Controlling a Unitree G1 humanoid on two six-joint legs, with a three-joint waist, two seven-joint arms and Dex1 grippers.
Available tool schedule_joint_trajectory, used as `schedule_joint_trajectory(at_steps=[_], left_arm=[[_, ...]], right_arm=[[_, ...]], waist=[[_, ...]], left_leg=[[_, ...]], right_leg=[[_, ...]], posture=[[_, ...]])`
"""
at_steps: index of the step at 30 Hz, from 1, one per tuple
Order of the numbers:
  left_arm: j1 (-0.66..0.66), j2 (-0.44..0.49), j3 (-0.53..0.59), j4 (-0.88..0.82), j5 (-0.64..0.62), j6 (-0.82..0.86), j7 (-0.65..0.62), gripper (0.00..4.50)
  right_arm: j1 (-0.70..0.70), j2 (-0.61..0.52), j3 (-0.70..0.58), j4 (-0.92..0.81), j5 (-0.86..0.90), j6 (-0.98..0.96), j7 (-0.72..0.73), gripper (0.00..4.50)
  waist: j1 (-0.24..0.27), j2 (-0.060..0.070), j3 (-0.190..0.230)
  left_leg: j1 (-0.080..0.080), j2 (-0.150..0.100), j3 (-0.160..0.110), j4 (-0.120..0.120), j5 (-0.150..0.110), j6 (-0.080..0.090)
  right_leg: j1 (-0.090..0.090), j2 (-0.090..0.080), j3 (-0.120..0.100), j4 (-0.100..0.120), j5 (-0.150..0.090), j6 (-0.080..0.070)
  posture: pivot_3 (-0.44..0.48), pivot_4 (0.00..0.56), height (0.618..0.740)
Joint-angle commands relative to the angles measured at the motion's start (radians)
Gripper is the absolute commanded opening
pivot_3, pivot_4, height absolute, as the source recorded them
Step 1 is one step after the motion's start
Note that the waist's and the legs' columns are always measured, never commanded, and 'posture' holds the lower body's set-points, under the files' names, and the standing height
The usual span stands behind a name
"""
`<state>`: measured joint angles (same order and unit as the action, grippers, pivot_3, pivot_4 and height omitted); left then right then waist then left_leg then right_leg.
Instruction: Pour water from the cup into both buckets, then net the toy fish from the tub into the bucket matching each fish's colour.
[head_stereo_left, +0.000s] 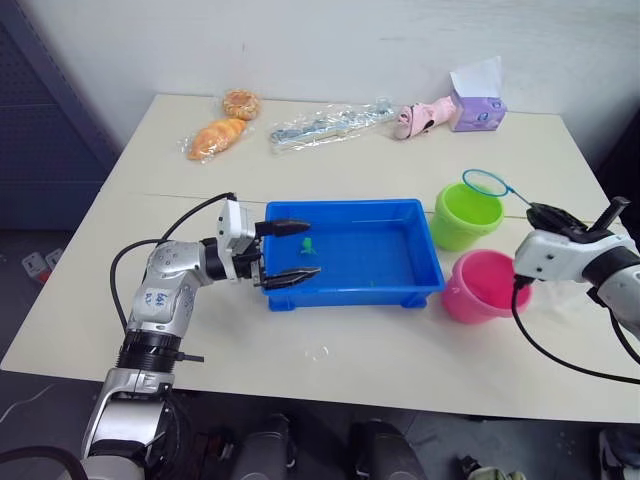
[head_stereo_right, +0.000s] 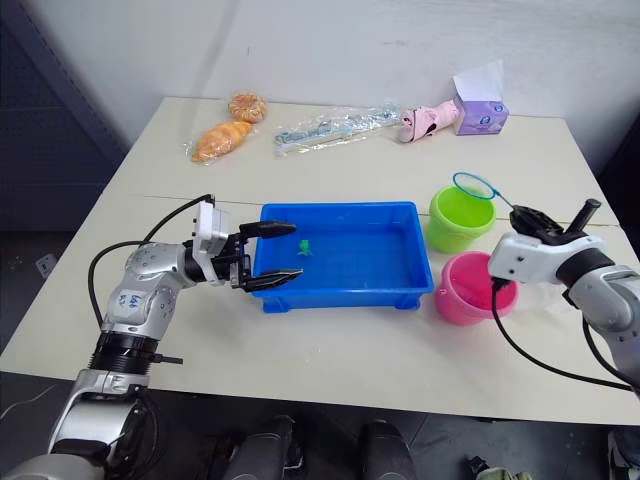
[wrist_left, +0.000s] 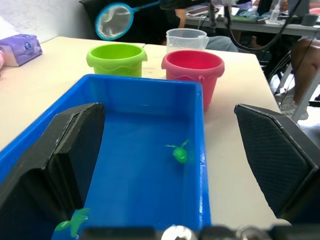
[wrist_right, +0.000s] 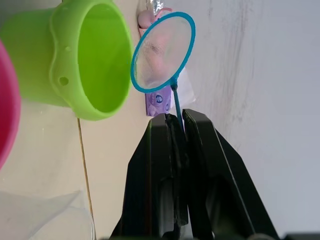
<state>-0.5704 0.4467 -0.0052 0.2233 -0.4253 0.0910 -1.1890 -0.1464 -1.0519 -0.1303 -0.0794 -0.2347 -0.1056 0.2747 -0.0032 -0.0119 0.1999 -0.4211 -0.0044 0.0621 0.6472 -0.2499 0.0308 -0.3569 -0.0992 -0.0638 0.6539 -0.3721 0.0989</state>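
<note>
The blue tub (head_stereo_left: 425, 268) lies mid-table with a green toy fish (head_stereo_left: 306, 243) in its left end. In the left wrist view a second green fish (wrist_left: 72, 222) lies near the tub's close wall. My left gripper (head_stereo_left: 313, 250) is open, its fingers reaching in over the tub's left wall on either side of the first fish. The lime green bucket (head_stereo_left: 466, 215) and pink bucket (head_stereo_left: 482, 285) stand right of the tub. My right gripper (head_stereo_left: 545, 213) is shut on the net's handle. The net's hoop (head_stereo_left: 486, 183) hovers over the green bucket's far rim. The clear cup (wrist_left: 186, 39) stands right of the pink bucket.
Along the table's far edge lie two wrapped breads (head_stereo_left: 218, 135), a long clear bag (head_stereo_left: 330, 125), a pink toy (head_stereo_left: 420, 118) and a purple tissue box (head_stereo_left: 478, 105). A small clear scrap (head_stereo_left: 317, 352) lies in front of the tub.
</note>
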Motion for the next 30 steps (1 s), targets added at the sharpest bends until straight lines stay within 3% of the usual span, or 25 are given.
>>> schedule_joint_trajectory(at_steps=[1, 3, 6, 10, 13, 17, 30], left_arm=[[0.006, 0.031, 0.036, -0.050, -0.041, -0.013, -0.044, 4.46], [0.022, 0.075, 0.046, -0.044, -0.047, -0.024, -0.101, 4.46], [0.039, 0.121, 0.052, -0.032, -0.048, -0.036, -0.156, 4.46], [0.043, 0.149, 0.061, -0.021, -0.044, -0.037, -0.175, 4.46], [0.048, 0.154, 0.053, -0.019, -0.029, -0.048, -0.175, 4.46], [0.060, 0.154, 0.047, -0.025, -0.019, -0.056, -0.168, 4.46], [0.092, 0.156, 0.046, -0.048, -0.010, -0.071, -0.142, 4.46]], right_arm=[[-0.039, 0.044, -0.087, -0.136, 0.276, 0.075, 0.165, 0.00], [-0.055, 0.037, -0.078, -0.242, 0.461, 0.147, 0.328, 0.00], [-0.078, 0.006, -0.042, -0.330, 0.557, 0.289, 0.440, 0.00], [-0.177, -0.034, 0.116, -0.375, 0.477, 0.440, 0.515, 0.00], [-0.234, -0.081, 0.231, -0.331, 0.360, 0.465, 0.589, 0.00], [-0.338, -0.056, 0.325, -0.243, 0.273, 0.442, 0.649, 0.00], [-0.491, 0.082, 0.428, -0.130, 0.320, 0.701, 0.870, 0.00]], waist=[[0.001, 0.000, 0.000], [-0.001, 0.000, 0.000], [-0.001, 0.000, 0.000], [0.002, 0.000, 0.000], [0.003, 0.000, 0.000], [-0.002, 0.000, 0.000], [-0.002, 0.000, 0.000]], left_leg=[[0.000, 0.000, 0.000, 0.000, 0.000, 0.000], [0.000, 0.000, -0.001, 0.000, 0.000, 0.000], [0.000, 0.001, -0.001, 0.000, 0.000, 0.000], [0.000, 0.000, -0.002, 0.003, -0.001, 0.002], [0.000, -0.001, -0.002, 0.003, -0.002, 0.003], [0.000, -0.002, -0.001, 0.003, -0.002, 0.004], [0.000, -0.001, -0.001, 0.003, -0.002, 0.003]], right_leg=[[0.000, 0.000, 0.000, 0.000, 0.000, 0.000], [0.000, 0.000, 0.000, 0.001, 0.000, 0.000], [0.000, 0.000, 0.000, 0.001, 0.000, 0.000], [0.001, -0.002, 0.000, -0.001, 0.000, 0.000], [0.001, -0.004, 0.000, -0.001, 0.000, 0.000], [0.000, -0.004, 0.000, 0.000, 0.000, 0.000], [0.000, -0.004, -0.001, 0.003, 0.000, 0.000]], posture=[[0.000, 0.150, 0.740], [0.000, 0.150, 0.740], [0.000, 0.150, 0.740], [0.000, 0.150, 0.740], [0.000, 0.150, 0.740], [0.000, 0.150, 0.740], [0.000, 0.150, 0.740]])
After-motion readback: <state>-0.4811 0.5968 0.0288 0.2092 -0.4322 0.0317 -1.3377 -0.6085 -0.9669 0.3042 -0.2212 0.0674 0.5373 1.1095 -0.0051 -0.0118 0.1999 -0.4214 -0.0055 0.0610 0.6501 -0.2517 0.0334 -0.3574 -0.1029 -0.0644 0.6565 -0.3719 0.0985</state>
